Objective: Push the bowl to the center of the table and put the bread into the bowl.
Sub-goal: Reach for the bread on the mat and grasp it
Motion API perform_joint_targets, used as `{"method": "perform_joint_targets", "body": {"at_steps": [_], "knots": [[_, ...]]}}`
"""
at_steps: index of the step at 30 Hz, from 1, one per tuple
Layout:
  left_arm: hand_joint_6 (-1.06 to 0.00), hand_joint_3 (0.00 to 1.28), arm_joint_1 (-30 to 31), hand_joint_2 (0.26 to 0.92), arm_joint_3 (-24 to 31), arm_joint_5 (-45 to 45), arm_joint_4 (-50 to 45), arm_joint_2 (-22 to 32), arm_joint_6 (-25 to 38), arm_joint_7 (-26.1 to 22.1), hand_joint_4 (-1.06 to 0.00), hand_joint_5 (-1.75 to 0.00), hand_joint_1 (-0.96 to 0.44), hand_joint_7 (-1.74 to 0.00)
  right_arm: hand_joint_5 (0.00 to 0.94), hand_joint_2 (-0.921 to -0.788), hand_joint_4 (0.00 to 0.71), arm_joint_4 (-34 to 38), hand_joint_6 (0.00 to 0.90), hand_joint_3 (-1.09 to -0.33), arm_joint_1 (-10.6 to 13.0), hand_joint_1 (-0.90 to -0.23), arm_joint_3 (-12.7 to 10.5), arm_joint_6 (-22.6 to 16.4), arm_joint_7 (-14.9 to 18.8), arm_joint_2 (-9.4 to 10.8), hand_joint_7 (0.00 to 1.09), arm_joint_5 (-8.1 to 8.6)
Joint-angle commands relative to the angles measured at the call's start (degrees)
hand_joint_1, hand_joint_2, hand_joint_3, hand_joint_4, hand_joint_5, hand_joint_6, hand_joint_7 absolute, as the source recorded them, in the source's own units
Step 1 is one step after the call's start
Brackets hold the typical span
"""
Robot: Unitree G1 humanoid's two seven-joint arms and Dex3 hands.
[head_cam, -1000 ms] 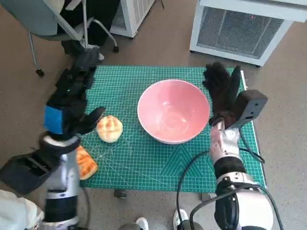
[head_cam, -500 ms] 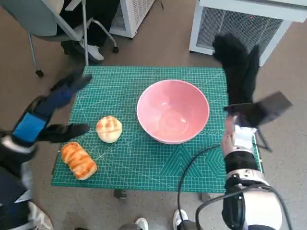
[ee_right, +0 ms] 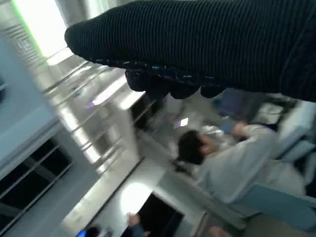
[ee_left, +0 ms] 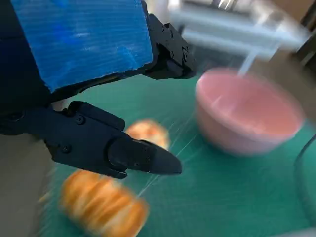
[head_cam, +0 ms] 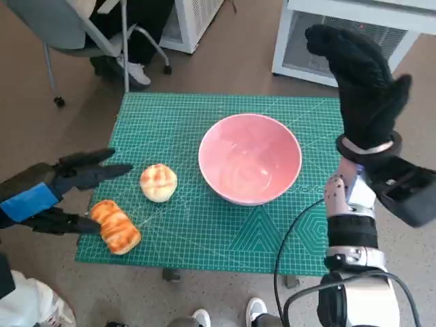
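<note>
Sitting on the mat: the pink bowl [head_cam: 250, 159] rests upright near the middle of the green cutting mat [head_cam: 204, 225], nothing inside it.
Bowl from the left wrist: the same bowl [ee_left: 249, 116] shows blurred, beyond the fingers and apart from them.
Round bread: a small round bun [head_cam: 158, 182] lies on the mat just beside the bowl, on the side toward the robot's left arm, not touching it.
Long bread: a striped, elongated loaf [head_cam: 115, 226] lies near the mat's corner nearest the left arm, a little apart from the bun.
Bread from the left wrist: both pieces appear blurred, the bun [ee_left: 148, 134] farther off and the loaf [ee_left: 103, 207] nearer the camera.
Left hand: the left hand [head_cam: 51, 194] is held low at the mat's edge, fingers spread apart and holding nothing; one lower finger ends just beside the loaf, contact cannot be told.
Left fingers: the black fingers [ee_left: 123, 150] reach out over the mat above the loaf.
Right hand: the right hand [head_cam: 361, 88] is raised high beyond the mat's far right side, fingers extended and together, holding nothing, well apart from the bowl.
Right wrist view: the glove [ee_right: 207, 44] fills the top; a person in a pale top [ee_right: 232, 163] sits in the blurred background.
Surroundings: a chair [head_cam: 75, 30] and a white unit [head_cam: 354, 34] stand on the floor beyond the table.
</note>
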Motion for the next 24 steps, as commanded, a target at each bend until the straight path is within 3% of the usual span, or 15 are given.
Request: {"method": "perform_joint_targets", "body": {"at_steps": [1, 10, 24], "knots": [[-0.44, 0.0, 1.1, 0.782, -1.7, 3.1, -0.5, 1.7, -0.1, -0.9, -0.28, 0.0, -0.28, -0.01, 0.022, -0.921, 0.223, -3.4, -0.001, -0.826, 2.9, -0.585, 1.1, 1.4, -0.2, -0.1, 0.73, 0.2], [-0.45, 0.0, 0.6, 0.759, -6.8, 10.7, 2.4, 2.0, -2.0, -0.1, -0.28, 0.0, -0.27, -0.01, 0.026, -0.921, 0.22, -6.9, -0.001, -0.828, 4.7, -0.566, 2.2, 3.2, -2.0, -0.2, 0.75, -0.79], [-0.47, 0.0, -4.4, 0.749, -16.6, 19.6, 9.2, 0.4, -1.3, 0.1, -0.28, 0.0, -0.23, -0.02, 0.038, -0.921, 0.225, -6.4, -0.001, -0.835, 4.9, -0.564, 2.9, 3.7, -2.6, -0.2, 0.75, -0.57]]}}
